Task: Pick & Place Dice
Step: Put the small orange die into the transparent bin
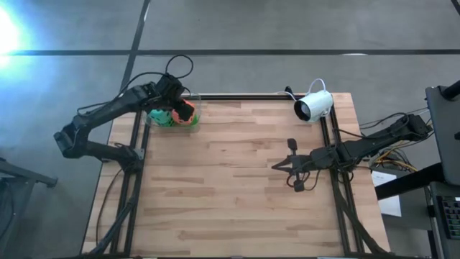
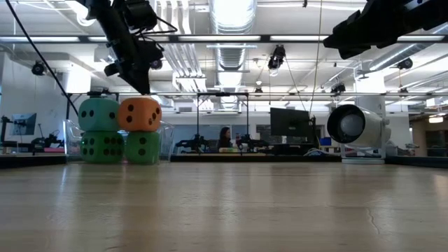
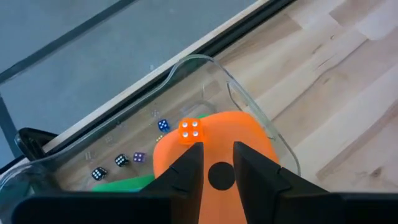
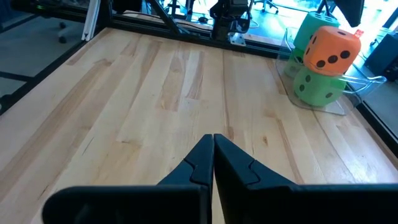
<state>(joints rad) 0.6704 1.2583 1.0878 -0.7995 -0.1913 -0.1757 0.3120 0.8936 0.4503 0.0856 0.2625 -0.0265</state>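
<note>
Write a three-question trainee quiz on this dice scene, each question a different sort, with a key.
1. True or false: the orange die sits on top of a green die.
2. Multiple choice: the left tool is
A. part open just above the orange die
B. hovering open over bare wood
C. resting beside the white camera
3. Fill in: the right tool is ____, over the bare table, holding nothing.

Key
1. True. The low view shows it stacked on the green die, next to the teal die.
2. A. Its fingers are part open just above the orange die inside the clear tray.
3. Shut.
</note>
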